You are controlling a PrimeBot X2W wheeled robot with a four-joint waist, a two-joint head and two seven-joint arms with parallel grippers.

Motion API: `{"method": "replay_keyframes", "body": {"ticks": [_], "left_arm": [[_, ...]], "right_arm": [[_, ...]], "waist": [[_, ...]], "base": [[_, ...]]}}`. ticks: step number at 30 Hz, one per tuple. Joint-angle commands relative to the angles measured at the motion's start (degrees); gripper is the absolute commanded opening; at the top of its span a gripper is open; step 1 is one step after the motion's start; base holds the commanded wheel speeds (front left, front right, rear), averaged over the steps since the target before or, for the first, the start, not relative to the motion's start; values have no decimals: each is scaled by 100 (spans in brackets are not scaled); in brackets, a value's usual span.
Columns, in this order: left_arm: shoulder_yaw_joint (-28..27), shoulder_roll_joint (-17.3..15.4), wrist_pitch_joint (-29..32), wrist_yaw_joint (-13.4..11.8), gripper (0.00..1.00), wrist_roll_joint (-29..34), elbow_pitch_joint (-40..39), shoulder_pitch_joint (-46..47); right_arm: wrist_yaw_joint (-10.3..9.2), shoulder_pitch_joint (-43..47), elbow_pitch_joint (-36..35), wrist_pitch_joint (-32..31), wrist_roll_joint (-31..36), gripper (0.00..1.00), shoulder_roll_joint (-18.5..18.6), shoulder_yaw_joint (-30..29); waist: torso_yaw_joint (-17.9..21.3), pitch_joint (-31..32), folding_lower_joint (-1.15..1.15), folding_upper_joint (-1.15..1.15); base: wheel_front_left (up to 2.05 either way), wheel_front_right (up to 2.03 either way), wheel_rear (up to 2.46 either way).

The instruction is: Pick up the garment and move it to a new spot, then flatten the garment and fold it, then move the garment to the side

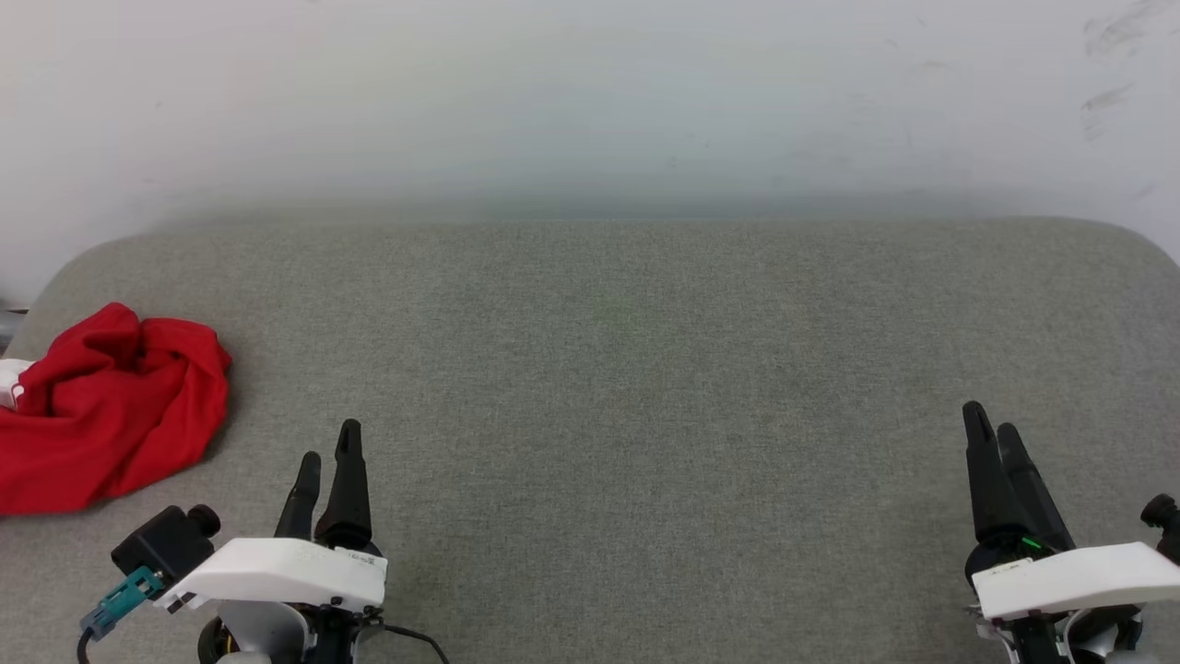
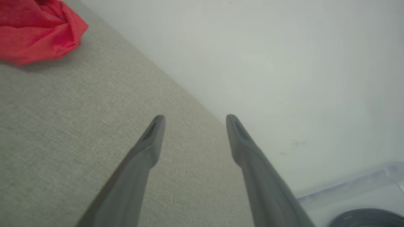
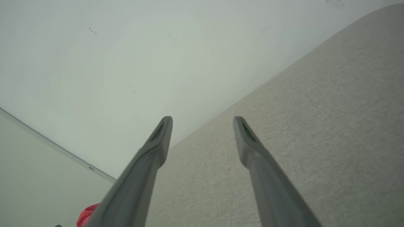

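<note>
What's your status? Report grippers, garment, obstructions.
Left gripper open, empty, over grey cushion. Right gripper open, empty. Garment crumpled at cushion's left edge, untouched. Nothing seen between it and nearest fingers.

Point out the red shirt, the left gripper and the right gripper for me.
garment [image 1: 111,406]: head view, middle of the crumpled red cloth.
left gripper [image 1: 329,443]: head view, midway between its fingertips.
right gripper [image 1: 989,419]: head view, midway between its fingertips.

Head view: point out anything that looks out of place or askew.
The garment lies bunched in a crumpled heap at the left edge of the grey padded surface, far from flat. Both the left gripper and right gripper hang open, clear of it. Faint scuffs mark the wall upper right.
</note>
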State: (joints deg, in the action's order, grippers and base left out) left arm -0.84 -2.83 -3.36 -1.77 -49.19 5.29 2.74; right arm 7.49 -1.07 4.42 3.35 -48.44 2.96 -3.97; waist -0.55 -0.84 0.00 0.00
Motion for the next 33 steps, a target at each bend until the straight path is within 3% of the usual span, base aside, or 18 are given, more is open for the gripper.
{"method": "replay_keyframes", "body": {"ticks": [1, 33], "left_arm": [[41, -36, -70, -57, 100, 243, -128, 38], [721, -259, -609, -541, 100, 2480, -291, -60]], "right_arm": [[1, -23, -128, 71, 244, 100, -2, 28], [0, 191, -296, 608, 2657, 100, -7, 127]], "waist": [[-3, -8, 0, 0], [-59, -53, 0, 0]], "base": [[0, 0, 0], [0, 0, 0]]}}
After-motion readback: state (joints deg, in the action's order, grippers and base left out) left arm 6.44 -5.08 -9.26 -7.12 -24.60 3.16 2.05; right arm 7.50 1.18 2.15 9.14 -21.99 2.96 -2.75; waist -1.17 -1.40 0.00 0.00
